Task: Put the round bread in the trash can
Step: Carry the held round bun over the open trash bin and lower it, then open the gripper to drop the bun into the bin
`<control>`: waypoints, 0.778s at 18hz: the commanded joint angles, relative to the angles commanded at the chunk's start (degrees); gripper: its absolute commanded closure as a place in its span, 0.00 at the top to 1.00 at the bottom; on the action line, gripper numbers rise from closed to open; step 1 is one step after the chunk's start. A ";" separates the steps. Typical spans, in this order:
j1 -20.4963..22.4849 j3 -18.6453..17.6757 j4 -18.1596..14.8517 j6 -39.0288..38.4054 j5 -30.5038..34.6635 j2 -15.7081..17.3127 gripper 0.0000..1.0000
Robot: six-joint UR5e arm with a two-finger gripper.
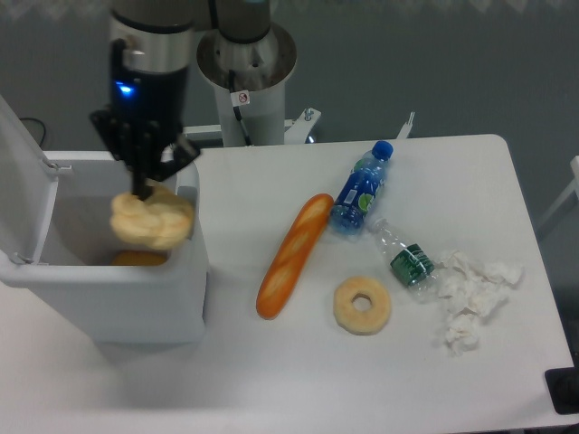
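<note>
White, boxy plastic trash can (pixel 136 303) with rounded corners stands at the table's left front, its lid (pixel 23 172) raised. Over its open top hangs the pale tan, lumpy round bread (pixel 152 220), pinched from above by the black two-finger gripper (pixel 142 192). Something orange-brown (pixel 138 259) lies inside the bin. Farther right on the white table (pixel 271 380) lie a long orange baguette (pixel 293 255), a flat ring-shaped bread (pixel 362 306), a blue plastic bottle (pixel 360 190), a crushed clear bottle (pixel 404 256) and crumpled white tissue (pixel 472 294).

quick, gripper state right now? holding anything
Gripper: closed on the round bread, holding it over the open trash can.
</note>
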 joint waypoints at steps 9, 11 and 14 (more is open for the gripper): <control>-0.88 -1.95 0.26 0.35 -3.16 -0.34 0.32; -0.88 -1.95 0.87 0.18 -3.86 -0.61 0.58; -0.71 -1.86 1.76 0.27 -4.75 -0.43 1.00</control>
